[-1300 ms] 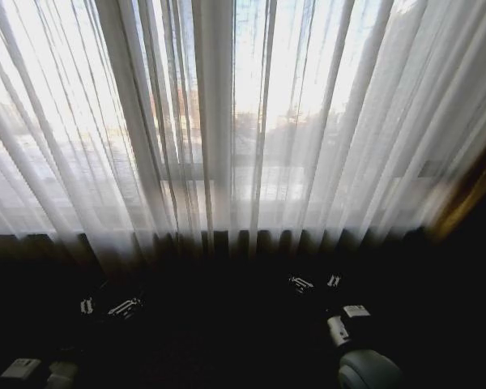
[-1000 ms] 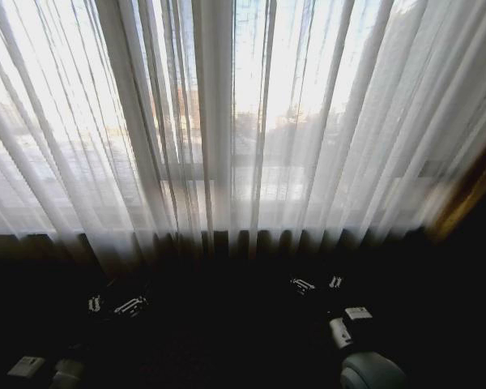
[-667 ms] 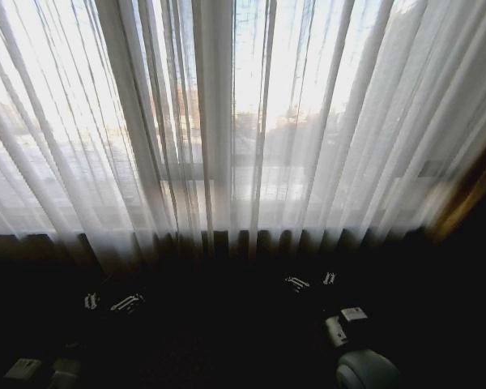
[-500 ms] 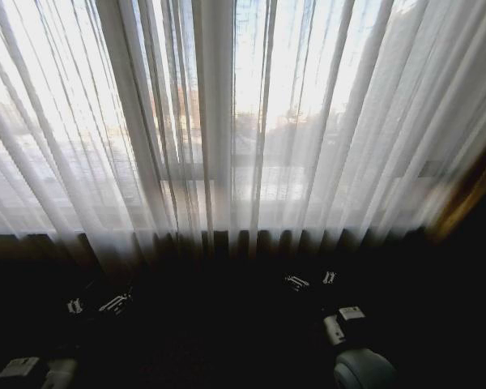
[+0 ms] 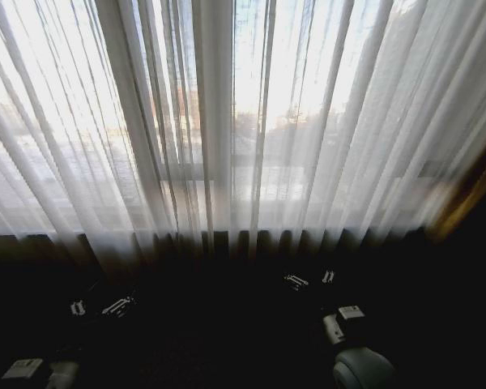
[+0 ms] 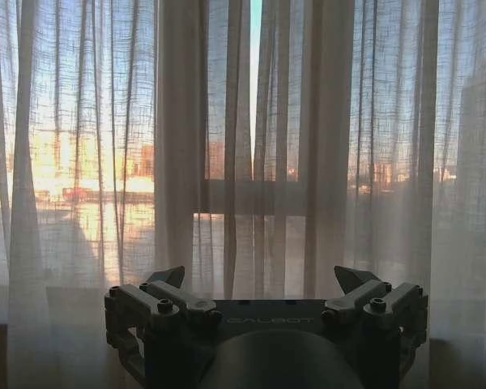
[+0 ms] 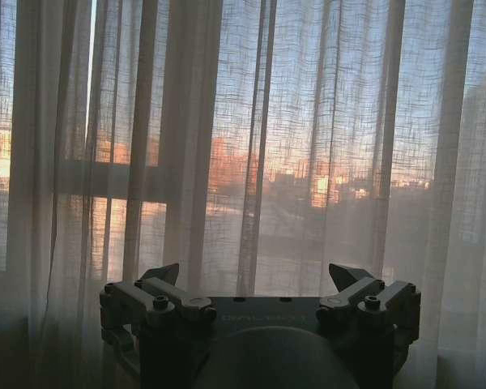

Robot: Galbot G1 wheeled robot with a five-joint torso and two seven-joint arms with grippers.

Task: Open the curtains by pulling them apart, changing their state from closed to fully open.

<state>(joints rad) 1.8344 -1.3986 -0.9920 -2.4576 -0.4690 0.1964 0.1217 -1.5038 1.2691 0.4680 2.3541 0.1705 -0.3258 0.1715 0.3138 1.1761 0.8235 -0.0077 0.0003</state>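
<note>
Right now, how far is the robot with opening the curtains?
Nothing looks done yet: the curtains hang closed across the window, with only a thin slit at the middle seam. In hand: the left gripper and the right gripper are low in front of the fabric, both open, holding nothing and touching no fold. Left to do: grasp the two panels near the seam and pull them fully apart.
</note>
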